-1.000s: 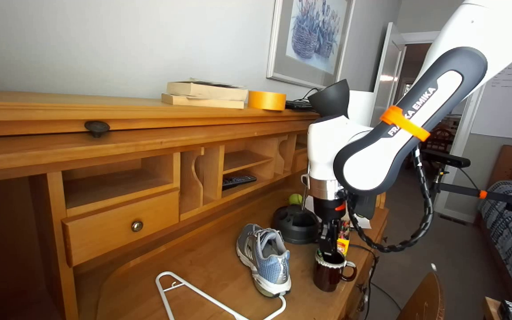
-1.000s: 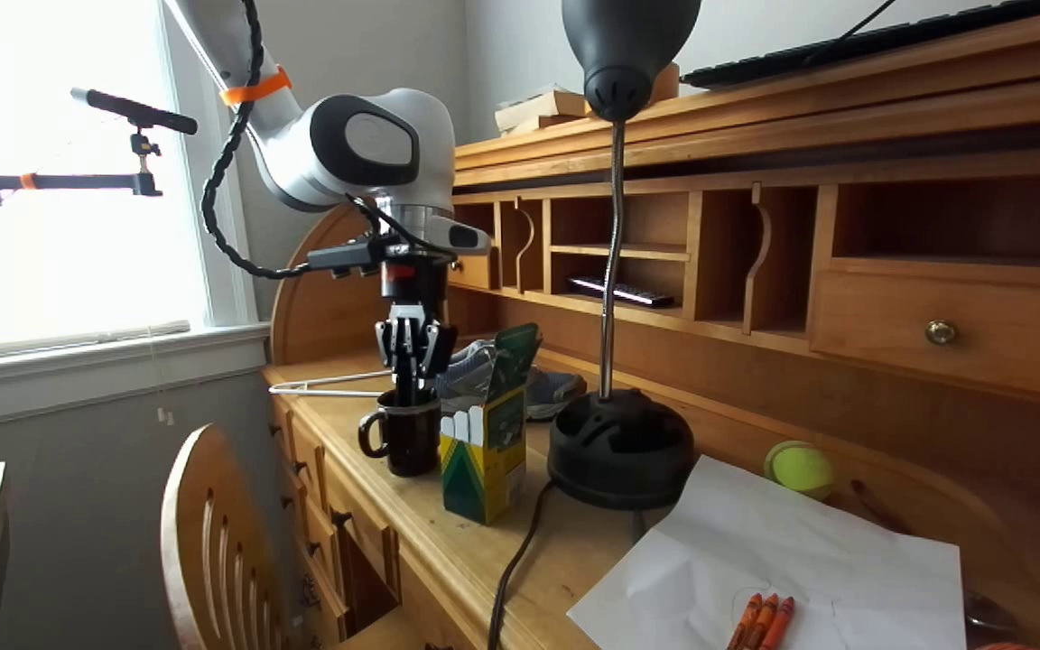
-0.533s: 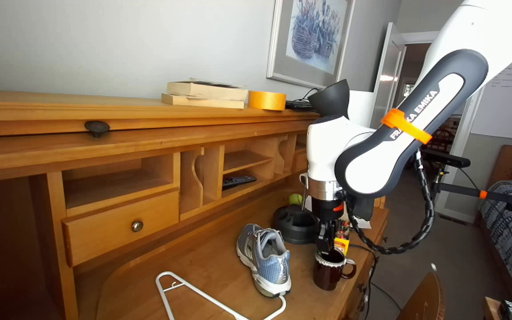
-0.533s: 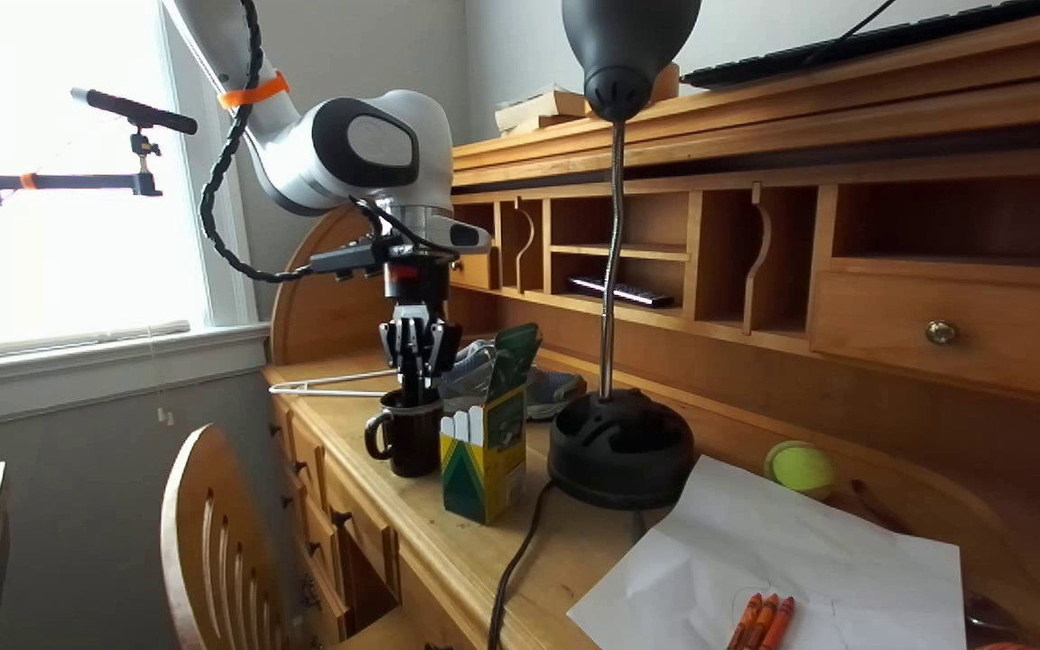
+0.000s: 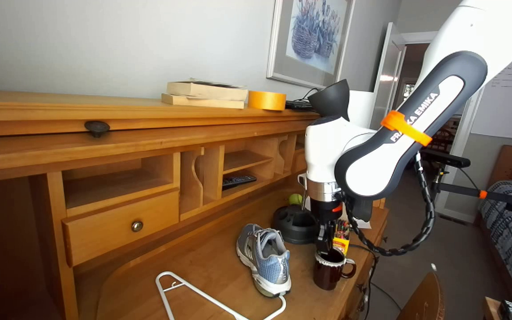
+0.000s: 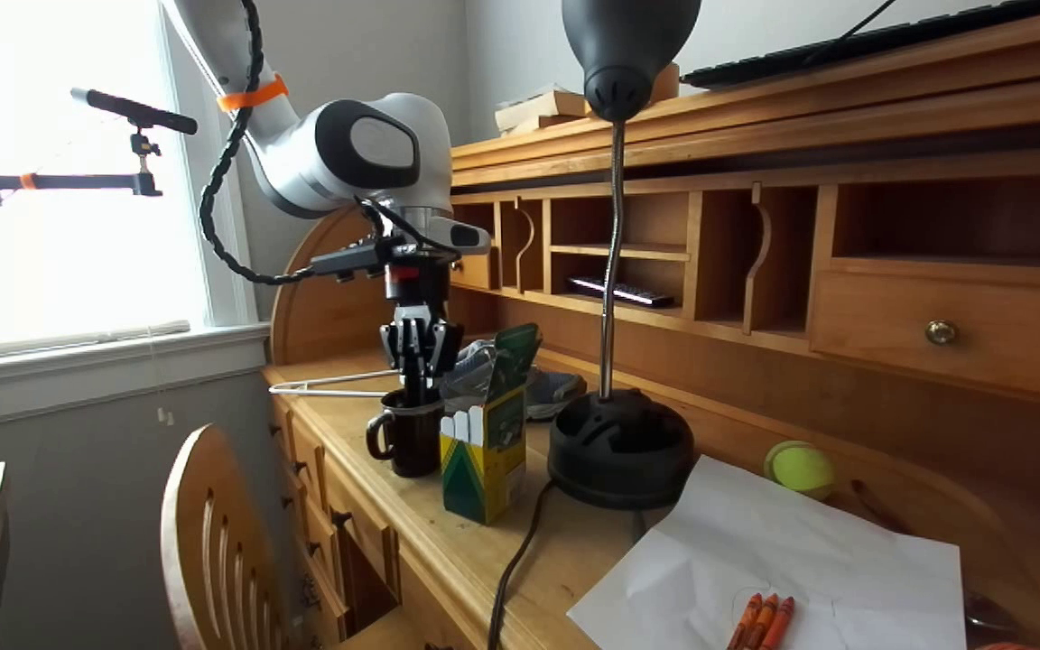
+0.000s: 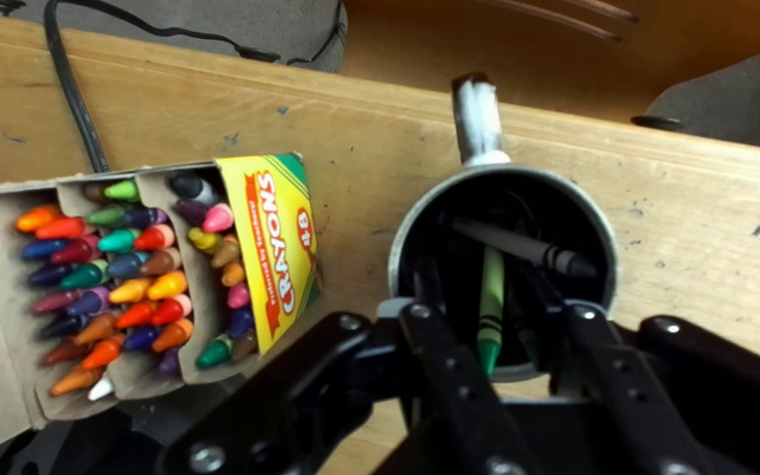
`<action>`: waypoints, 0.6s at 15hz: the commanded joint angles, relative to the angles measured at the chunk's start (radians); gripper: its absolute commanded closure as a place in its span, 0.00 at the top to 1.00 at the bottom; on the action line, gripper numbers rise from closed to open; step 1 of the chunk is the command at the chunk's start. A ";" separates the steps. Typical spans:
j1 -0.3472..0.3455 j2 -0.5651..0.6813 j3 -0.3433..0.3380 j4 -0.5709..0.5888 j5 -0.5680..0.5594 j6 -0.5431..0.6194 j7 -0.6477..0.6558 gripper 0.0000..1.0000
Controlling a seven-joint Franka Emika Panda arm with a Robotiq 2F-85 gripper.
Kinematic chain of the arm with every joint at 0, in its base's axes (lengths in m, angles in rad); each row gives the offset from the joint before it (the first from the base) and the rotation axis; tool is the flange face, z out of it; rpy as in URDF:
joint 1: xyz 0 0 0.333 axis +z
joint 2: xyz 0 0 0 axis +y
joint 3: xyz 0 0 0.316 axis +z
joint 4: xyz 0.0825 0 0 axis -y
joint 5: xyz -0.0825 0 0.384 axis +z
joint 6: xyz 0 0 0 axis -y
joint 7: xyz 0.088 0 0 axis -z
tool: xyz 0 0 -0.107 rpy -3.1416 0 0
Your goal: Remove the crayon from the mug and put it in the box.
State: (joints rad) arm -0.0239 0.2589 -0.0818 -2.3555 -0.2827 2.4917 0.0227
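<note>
Only reach done imo: claw (image 7: 480, 274) spread astride green crayon (image 7: 492, 290) inside mug (image 5: 325, 276); grip, lift, drop in crayon box (image 7: 282, 237) beside claw remain.

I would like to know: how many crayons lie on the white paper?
3, side by side in an exterior view: left crayon, middle crayon, right crayon, near the picture's bottom edge. More may lie beyond it.

The box (image 7: 281, 241) reads "CRAYONS" and "48"; the arm (image 5: 429, 106), "KA EMIKA".
</note>
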 commanded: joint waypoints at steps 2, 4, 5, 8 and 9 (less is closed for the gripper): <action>0.017 0.018 -0.016 0.006 -0.044 0.022 0.038 0.32; 0.019 0.020 -0.017 0.008 -0.050 0.022 0.043 0.31; 0.019 0.022 -0.018 0.009 -0.052 0.021 0.045 0.30; 0.022 0.025 -0.019 0.012 -0.056 0.019 0.049 0.27; 0.022 0.027 -0.019 0.013 -0.057 0.019 0.049 0.27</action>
State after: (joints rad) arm -0.0148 0.2662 -0.0875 -2.3517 -0.3065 2.4920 0.0390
